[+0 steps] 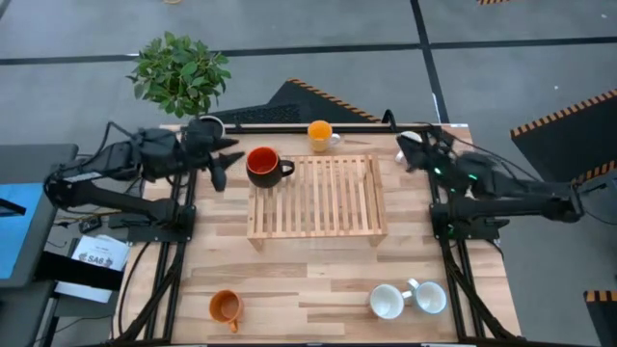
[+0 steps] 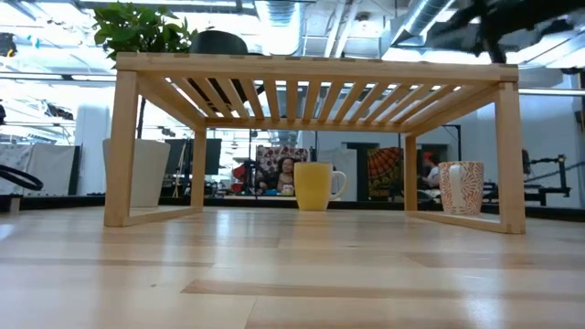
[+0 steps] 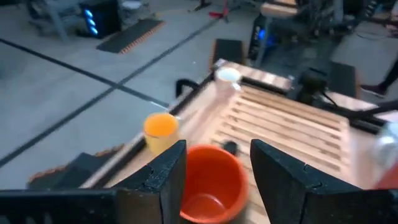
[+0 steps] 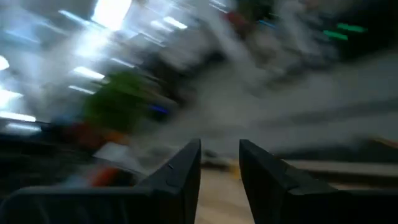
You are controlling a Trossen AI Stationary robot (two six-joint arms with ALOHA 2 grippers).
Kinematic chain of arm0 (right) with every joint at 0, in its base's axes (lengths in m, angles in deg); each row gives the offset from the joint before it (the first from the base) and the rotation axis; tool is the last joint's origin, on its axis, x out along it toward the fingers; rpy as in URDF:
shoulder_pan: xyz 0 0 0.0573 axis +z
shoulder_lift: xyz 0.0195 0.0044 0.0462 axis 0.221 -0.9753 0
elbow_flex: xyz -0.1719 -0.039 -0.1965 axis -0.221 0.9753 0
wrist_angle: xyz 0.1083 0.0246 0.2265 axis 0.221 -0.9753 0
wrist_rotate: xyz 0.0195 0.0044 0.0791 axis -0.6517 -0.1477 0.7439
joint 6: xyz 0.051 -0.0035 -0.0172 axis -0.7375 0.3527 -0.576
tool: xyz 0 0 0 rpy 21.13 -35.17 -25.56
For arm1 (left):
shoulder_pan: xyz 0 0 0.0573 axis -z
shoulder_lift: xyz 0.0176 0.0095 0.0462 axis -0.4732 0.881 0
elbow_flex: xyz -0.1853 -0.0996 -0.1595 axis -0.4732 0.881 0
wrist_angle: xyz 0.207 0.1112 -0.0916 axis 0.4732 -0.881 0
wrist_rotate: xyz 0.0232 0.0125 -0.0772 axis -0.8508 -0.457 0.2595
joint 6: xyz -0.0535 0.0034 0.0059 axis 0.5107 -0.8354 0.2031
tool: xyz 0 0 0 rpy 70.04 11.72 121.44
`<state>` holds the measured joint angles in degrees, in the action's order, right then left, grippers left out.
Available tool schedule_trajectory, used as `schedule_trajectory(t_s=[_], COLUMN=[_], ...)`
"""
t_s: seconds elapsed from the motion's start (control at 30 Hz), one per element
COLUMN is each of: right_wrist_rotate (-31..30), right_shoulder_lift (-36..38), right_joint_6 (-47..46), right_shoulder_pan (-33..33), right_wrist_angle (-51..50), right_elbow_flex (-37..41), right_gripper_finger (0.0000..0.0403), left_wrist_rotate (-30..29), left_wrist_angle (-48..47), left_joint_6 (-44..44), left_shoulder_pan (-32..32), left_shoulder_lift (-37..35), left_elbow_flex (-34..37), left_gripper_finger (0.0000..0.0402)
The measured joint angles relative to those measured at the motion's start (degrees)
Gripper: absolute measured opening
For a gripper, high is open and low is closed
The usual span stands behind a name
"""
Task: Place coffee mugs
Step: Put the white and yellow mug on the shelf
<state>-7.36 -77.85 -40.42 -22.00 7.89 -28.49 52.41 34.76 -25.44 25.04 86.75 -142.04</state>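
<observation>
The red mug with a black handle (image 1: 262, 165) stands upright on the far left corner of the wooden slatted rack (image 1: 318, 198). My left gripper (image 1: 229, 161) is open just left of it; in the left wrist view its fingers frame the red mug (image 3: 211, 183) without touching. The yellow-orange mug (image 1: 320, 135) (image 2: 315, 185) and a patterned white mug (image 1: 409, 143) (image 2: 462, 187) stand on the table behind the rack. My right gripper (image 4: 219, 163), slightly open and empty, hovers by the white one. A darker orange mug (image 1: 225, 306) and two white mugs (image 1: 386, 302) (image 1: 430, 297) sit near the front edge.
A plant (image 1: 179, 72) in a pale pot stands at the far left corner, close behind my left arm. The rack fills the table's middle. Bare wood lies between the rack and the front mugs. A person (image 2: 285, 174) shows in the room behind.
</observation>
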Motion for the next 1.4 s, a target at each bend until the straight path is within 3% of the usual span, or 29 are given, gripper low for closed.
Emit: schedule_trajectory(t_s=[0.17, 0.23, 0.37, 0.5, 0.7, 1.07, 1.23, 1.4], right_wrist_rotate=[-0.55, 1.90, 11.05, 15.31, 17.26, 19.53, 19.59, 19.71], right_shoulder_lift=[-16.76, -22.00, -28.53, -31.82, -35.35, -44.34, -48.97, -49.94], right_joint_6=[-11.50, -16.74, -25.69, -25.74, -24.27, -25.45, -21.33, -14.96], right_shoulder_pan=[-13.97, -20.70, -32.68, -40.61, -45.87, -47.64, -49.10, -49.80], right_wrist_angle=[-33.38, -44.11, -55.96, -53.19, -47.75, -48.19, -46.87, -47.76], right_elbow_flex=[-14.06, -17.41, -18.82, -17.91, -17.97, -17.93, -17.93, -17.93], right_gripper_finger=[0.0137, 0.0137, 0.0137, 0.0137, 0.0137, 0.0138, 0.0134, 0.0092], left_wrist_rotate=[11.89, 17.16, 25.05, 26.55, 26.60, 24.71, 24.46, 23.62], left_wrist_angle=[0.68, 2.99, 8.42, 9.66, 9.81, 9.47, 9.47, 9.39], left_joint_6=[-4.74, -5.75, -5.23, -4.19, -4.23, -4.11, -2.68, -1.28], left_shoulder_pan=[-10.05, -13.55, -19.43, -23.03, -25.22, -25.53, -25.53, -25.51], left_shoulder_lift=[-2.87, -4.57, -8.23, -10.72, -11.39, -11.37, -11.37, -11.37], left_elbow_flex=[0.24, 2.44, 8.53, 12.64, 13.70, 13.70, 13.70, 13.70], left_gripper_finger=[0.0163, 0.0163, 0.0163, 0.0163, 0.0163, 0.0163, 0.0163, 0.0163])
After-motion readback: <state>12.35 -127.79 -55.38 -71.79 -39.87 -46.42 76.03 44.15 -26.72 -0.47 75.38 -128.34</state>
